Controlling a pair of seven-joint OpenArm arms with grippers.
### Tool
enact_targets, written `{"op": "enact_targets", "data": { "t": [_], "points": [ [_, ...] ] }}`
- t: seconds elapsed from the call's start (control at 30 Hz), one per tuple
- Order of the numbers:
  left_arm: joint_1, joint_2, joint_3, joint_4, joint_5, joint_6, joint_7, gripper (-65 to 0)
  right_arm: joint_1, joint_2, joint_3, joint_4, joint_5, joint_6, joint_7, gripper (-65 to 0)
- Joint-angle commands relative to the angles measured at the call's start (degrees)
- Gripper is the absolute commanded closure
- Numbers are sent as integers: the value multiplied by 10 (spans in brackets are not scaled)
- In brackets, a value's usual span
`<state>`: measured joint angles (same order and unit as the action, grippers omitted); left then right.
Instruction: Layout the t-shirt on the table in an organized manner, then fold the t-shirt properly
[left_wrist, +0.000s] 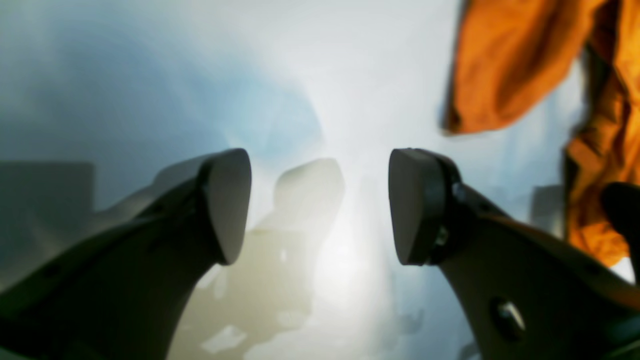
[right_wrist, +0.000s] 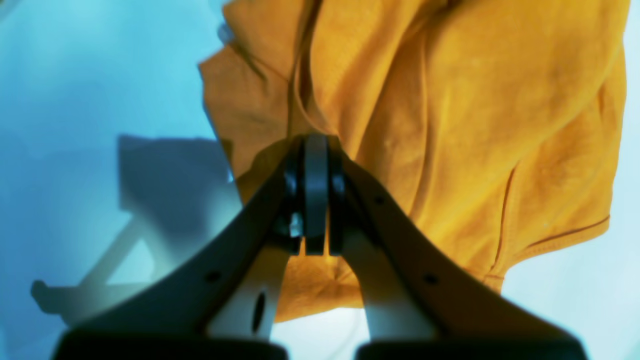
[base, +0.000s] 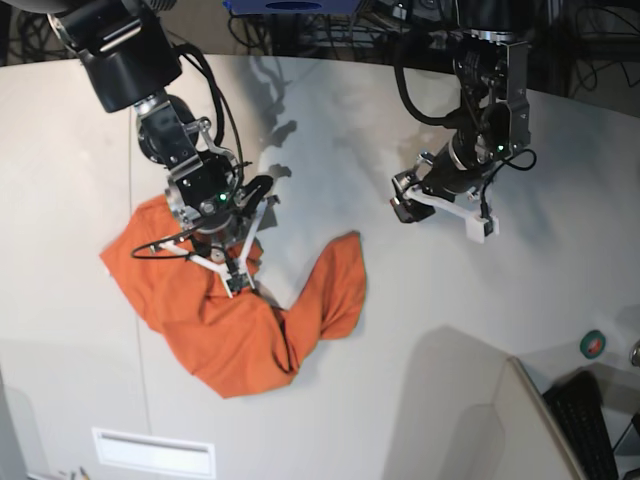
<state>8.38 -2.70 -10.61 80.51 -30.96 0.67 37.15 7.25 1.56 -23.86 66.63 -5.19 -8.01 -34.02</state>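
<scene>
Lying crumpled at the lower left of the base view, the orange t-shirt (base: 235, 320) is spreading over the off-white table (base: 400, 380), one lobe reaching toward the frame's centre. That view is giving the whole layout; the right wrist view alone is showing the right gripper (right_wrist: 316, 150) with its fingertips pressed flat together, pinching a fold of the t-shirt (right_wrist: 450, 125). In the base view this gripper (base: 238, 282) is pointing down into the cloth from the black arm at upper left. The left wrist view is showing the left gripper (left_wrist: 320, 205) standing wide apart with nothing between its pads, and only a blurred patch of orange at its upper right. The left gripper (base: 440, 205) is hanging at upper right, apparently above bare table, well apart from the shirt. A thin dark seam line (base: 133, 210) is running down the table's left side, and a keyboard (base: 585, 420) is sitting at lower right.
</scene>
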Motion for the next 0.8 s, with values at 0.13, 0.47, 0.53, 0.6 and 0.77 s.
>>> {"op": "enact_targets", "data": {
  "t": [0.13,0.47,0.53,0.6,0.77],
  "points": [
    [-39,34,21,-22,1,-4,-6,-410,-7,-3,1,38,-4,-4,7,0],
    [-98,21,212,-49,250,77,-6,-410,-18,-2,1,81,-4,-4,-18,0],
    [-108,21,243,-52,315,85,-6,-410,-18,6,1,81,-4,-4,-18,0],
    [-112,21,258,-54,356,85,-6,-411,-18,9,1,81,-4,-4,-18,0],
    [-150,21,290,-81,386,85,-6,-411,-18,9,1,81,-4,-4,-19,0]
  ]
}}
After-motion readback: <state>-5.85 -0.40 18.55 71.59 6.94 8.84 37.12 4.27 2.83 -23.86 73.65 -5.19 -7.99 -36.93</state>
